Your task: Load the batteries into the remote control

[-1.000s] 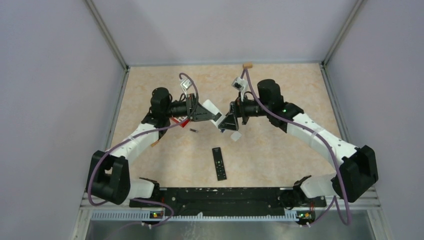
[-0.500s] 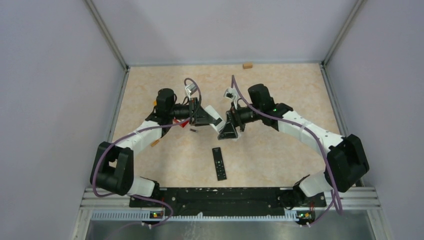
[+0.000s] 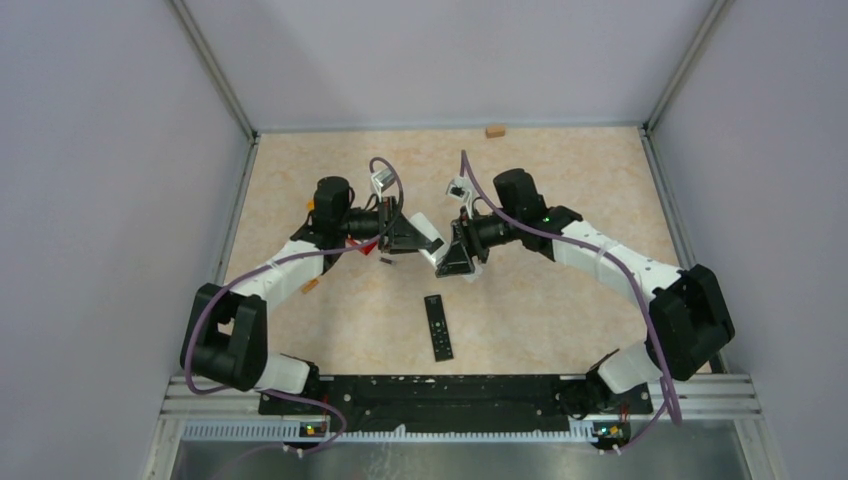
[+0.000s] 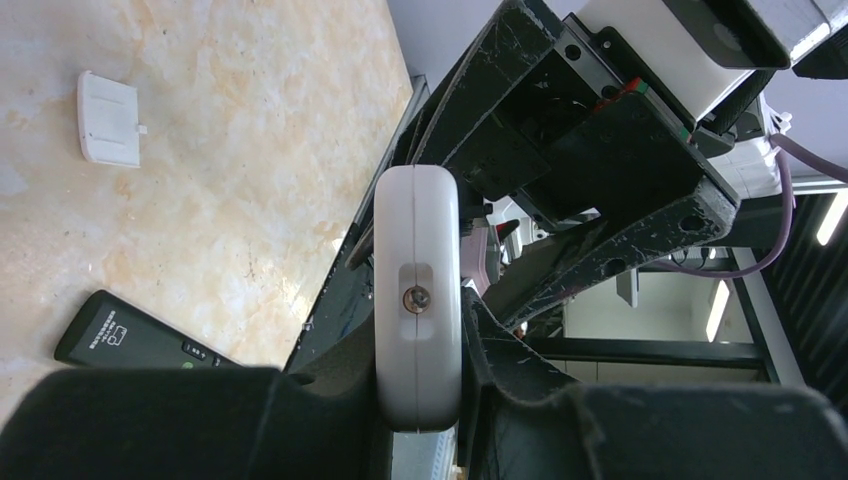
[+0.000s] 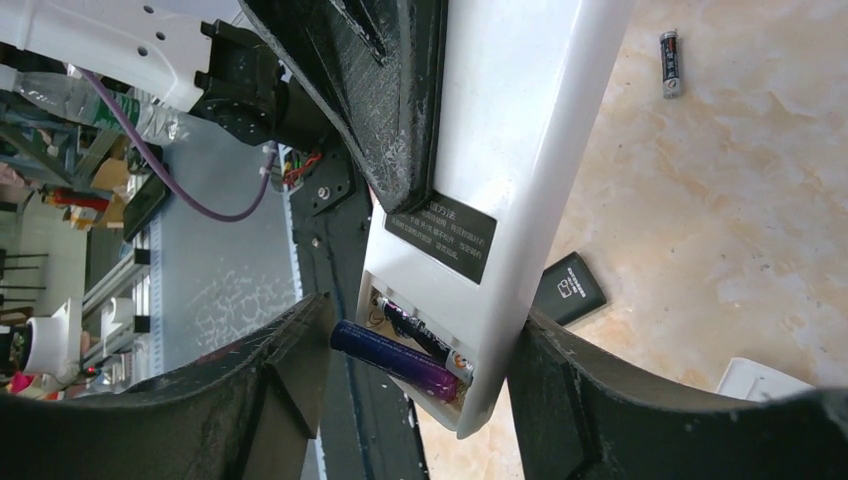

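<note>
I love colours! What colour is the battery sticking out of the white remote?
Purple-blue; the battery shows best in right wrist view.

A white oblong plastic remote [image 5: 520,150] is hanging over the middle of the beige marbled table [image 3: 560,180], sitting between the fingers of the left gripper [image 3: 418,237], its open end between those of the right gripper [image 3: 455,258]. A dark cylindrical battery [image 5: 425,335] is lying in its compartment, a purple cylindrical battery [image 5: 385,355] just beside it. A third dark battery [image 3: 385,260] is lying on the table to the left, a black slab remote [image 3: 437,328] nearer the bases.
</note>
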Motion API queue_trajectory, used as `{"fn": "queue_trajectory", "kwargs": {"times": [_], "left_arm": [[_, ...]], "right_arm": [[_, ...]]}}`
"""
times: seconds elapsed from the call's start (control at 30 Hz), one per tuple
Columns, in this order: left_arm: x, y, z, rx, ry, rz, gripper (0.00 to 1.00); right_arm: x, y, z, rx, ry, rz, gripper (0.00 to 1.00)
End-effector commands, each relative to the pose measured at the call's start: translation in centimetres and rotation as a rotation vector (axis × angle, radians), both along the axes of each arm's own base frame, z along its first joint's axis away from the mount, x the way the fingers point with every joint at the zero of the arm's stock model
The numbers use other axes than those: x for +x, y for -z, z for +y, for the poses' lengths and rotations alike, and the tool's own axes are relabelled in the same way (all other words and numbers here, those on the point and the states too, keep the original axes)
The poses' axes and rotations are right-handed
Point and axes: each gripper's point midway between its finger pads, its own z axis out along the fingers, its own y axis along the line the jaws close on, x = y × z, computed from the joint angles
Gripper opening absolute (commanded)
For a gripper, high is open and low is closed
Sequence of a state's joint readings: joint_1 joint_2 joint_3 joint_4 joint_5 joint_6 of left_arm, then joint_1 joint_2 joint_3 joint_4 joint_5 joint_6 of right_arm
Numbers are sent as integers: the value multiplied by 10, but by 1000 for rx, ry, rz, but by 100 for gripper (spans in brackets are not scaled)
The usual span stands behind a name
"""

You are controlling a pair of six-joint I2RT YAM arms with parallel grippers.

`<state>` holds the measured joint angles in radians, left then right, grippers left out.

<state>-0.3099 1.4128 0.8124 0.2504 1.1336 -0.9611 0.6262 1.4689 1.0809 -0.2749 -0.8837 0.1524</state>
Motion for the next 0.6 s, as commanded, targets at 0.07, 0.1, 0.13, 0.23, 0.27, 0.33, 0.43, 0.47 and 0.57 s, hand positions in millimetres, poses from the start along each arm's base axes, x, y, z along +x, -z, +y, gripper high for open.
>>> {"fn": "queue_trajectory", "kwargs": {"times": [0.07, 0.1, 0.13, 0.23, 0.27, 0.33, 0.43, 0.47, 0.57], "left_arm": [[4, -12, -1, -13, 24, -72, 0], [4, -11, -1, -11, 23, -71, 0], [4, -10, -1, -9, 24, -70, 0], [4, -9, -1, -4, 26, -72, 0], [4, -7, 0, -1, 27, -70, 0], [4, -6, 0, 4, 26, -74, 0], [5, -7, 0, 6, 23, -77, 0], [6, -7, 0, 7, 20, -78, 0], [7, -8, -1, 6, 18, -78, 0]], "right_arm": [[5, -27, 11, 77, -27, -68, 78], [4, -29, 11, 83, -25, -70, 82], [5, -31, 12, 89, -23, -73, 84], [4, -34, 12, 104, -22, -74, 85], [3, -34, 12, 104, -23, -69, 82], [3, -33, 13, 100, -25, -55, 74], [2, -31, 13, 98, -36, -41, 63], [1, -30, 13, 97, -38, -40, 62], [-1, -28, 11, 94, -45, -47, 63]]}}
